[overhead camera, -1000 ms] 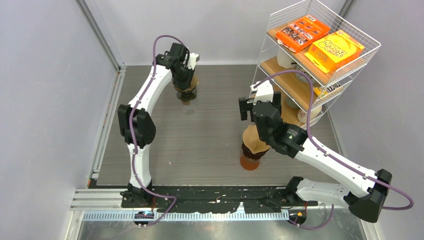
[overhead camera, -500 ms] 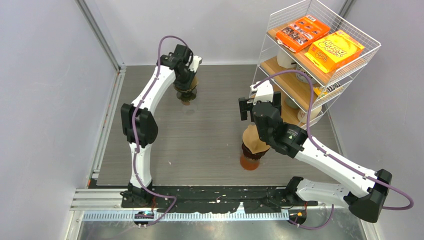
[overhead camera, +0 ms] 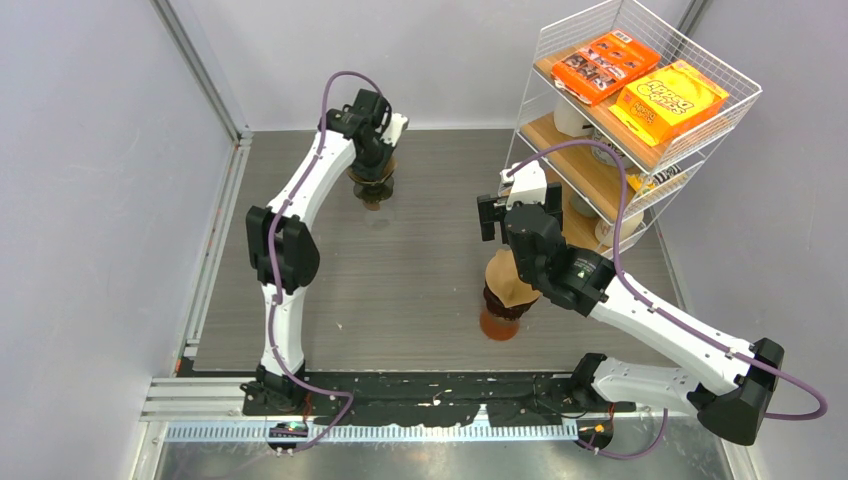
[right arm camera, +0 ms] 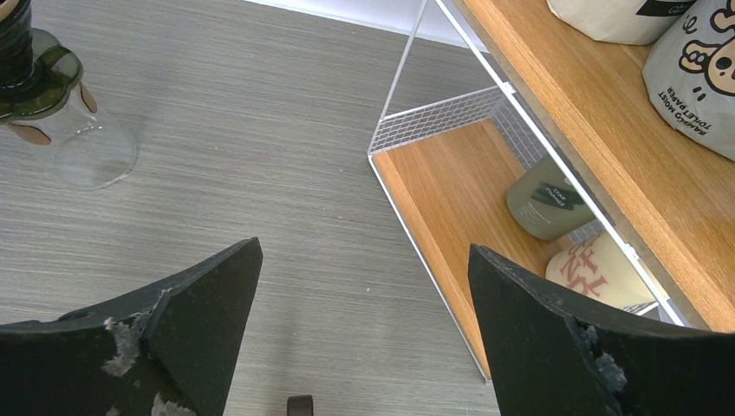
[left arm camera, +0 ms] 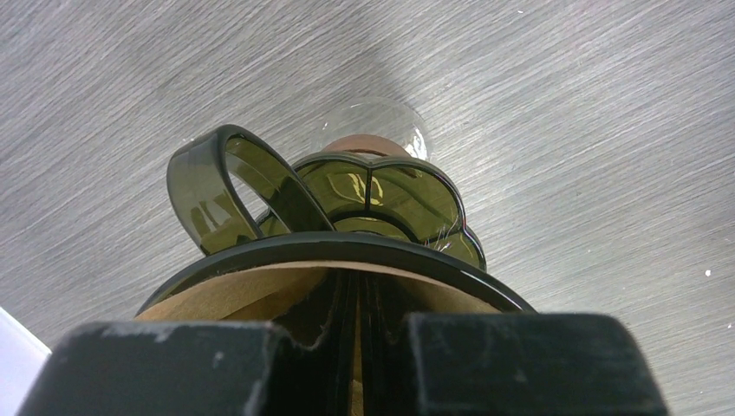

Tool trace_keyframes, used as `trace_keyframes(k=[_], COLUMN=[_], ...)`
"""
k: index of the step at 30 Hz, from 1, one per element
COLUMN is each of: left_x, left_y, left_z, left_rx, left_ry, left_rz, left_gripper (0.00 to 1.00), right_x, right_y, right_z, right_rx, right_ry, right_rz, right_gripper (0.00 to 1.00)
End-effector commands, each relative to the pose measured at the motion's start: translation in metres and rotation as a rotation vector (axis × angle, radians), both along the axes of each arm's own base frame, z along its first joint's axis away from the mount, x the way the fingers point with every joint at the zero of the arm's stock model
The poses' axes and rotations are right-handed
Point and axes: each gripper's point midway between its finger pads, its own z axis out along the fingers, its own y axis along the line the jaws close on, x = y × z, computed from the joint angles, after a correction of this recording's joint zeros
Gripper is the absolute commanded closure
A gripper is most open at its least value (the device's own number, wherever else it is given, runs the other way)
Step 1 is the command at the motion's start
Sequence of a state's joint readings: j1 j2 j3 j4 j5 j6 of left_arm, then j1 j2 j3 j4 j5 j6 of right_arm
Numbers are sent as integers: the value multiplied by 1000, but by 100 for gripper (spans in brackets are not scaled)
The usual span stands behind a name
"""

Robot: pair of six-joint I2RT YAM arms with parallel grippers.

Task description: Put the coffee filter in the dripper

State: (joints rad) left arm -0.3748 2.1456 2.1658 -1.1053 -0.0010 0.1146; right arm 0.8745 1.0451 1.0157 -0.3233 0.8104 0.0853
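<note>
The dark green see-through dripper [left arm camera: 347,247] with its loop handle [left arm camera: 208,186] stands on a glass server [left arm camera: 381,121] at the far left of the table, and shows again as the dripper [overhead camera: 372,183] and the dripper [right arm camera: 35,78]. A brown paper coffee filter [left arm camera: 234,290] sits inside its rim. My left gripper [left arm camera: 364,325] reaches down into the cone from above, its fingers shut on a fold of the filter; from overhead the left gripper [overhead camera: 374,158] covers most of the dripper. My right gripper [right arm camera: 364,251] hangs open over bare table near the rack, and the right gripper [overhead camera: 492,215] holds nothing.
A stack of brown filters [overhead camera: 505,278] in an orange-brown holder [overhead camera: 497,322] stands mid-table under the right arm. A white wire rack [overhead camera: 640,120] with wooden shelves, boxes and cups fills the far right; its lower shelf [right arm camera: 459,191] lies close to my right fingers.
The left wrist has shifted slightly right over the dripper, with its elbow following. The right arm has not moved.
</note>
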Motion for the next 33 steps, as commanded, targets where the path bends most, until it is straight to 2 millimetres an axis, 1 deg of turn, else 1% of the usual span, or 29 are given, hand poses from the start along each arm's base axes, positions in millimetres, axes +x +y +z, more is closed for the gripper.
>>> trace_keyframes(k=[1, 6, 11, 12, 14, 17, 20, 28, 33], left_x=[0, 0, 0, 0, 0, 0, 0, -2, -3], left_y=[3, 5, 5, 4, 2, 0, 0, 0, -1], left_z=[9, 16, 18, 19, 22, 27, 29, 22, 21], left_rx=[24, 30, 30, 27, 20, 13, 12, 19, 14], left_ry=[-17, -31, -34, -35, -43, -52, -54, -34, -28], left_rz=[-12, -12, -14, -16, -20, -24, -25, -26, -30], left_gripper=[89, 87, 85, 84, 76, 67, 64, 63, 56], right_x=[2, 1, 1, 1, 1, 1, 1, 0, 0], right_y=[-3, -4, -5, -5, -4, -4, -5, -5, -5], right_z=[10, 11, 12, 12, 12, 12, 12, 12, 12], right_rx=[24, 27, 28, 27, 28, 29, 29, 30, 33], right_ry=[-30, -31, -35, -34, -34, -34, -35, -34, -34], right_rz=[-22, -22, -26, -24, -22, -23, -23, -22, -23], right_gripper=[5, 5, 5, 5, 5, 5, 5, 5, 5])
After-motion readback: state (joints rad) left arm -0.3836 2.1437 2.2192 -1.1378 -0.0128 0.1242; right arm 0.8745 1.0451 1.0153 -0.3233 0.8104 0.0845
